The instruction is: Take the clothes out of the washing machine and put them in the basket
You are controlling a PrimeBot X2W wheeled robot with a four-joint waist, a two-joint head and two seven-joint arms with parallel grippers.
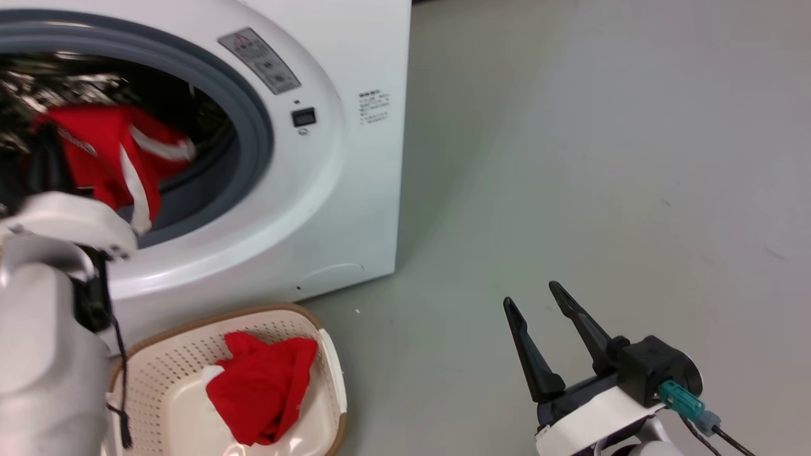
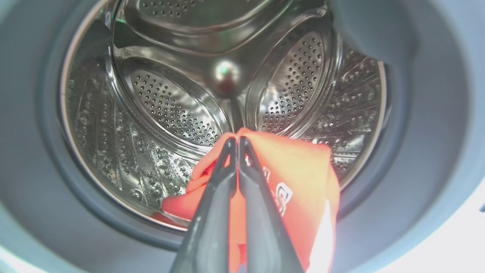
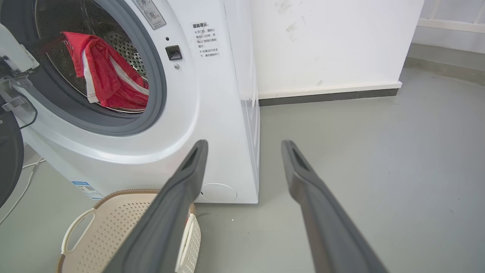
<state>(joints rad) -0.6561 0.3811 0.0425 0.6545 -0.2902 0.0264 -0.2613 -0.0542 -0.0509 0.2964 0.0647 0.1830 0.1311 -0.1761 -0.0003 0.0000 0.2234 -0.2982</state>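
Inside the washing machine (image 1: 355, 190) my left gripper (image 2: 238, 140) pinches 1 red garment (image 2: 299, 178) by a fold; it looks soft, floppy; my right gripper (image 1: 533, 295) is spread.

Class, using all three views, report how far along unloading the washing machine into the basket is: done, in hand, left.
Done: one red garment lies in the basket. In hand: the left gripper is shut on a red striped jersey at the washing machine's drum mouth. Left: carry that jersey out and drop it in the basket. The right gripper hangs open over the floor, holding nothing.
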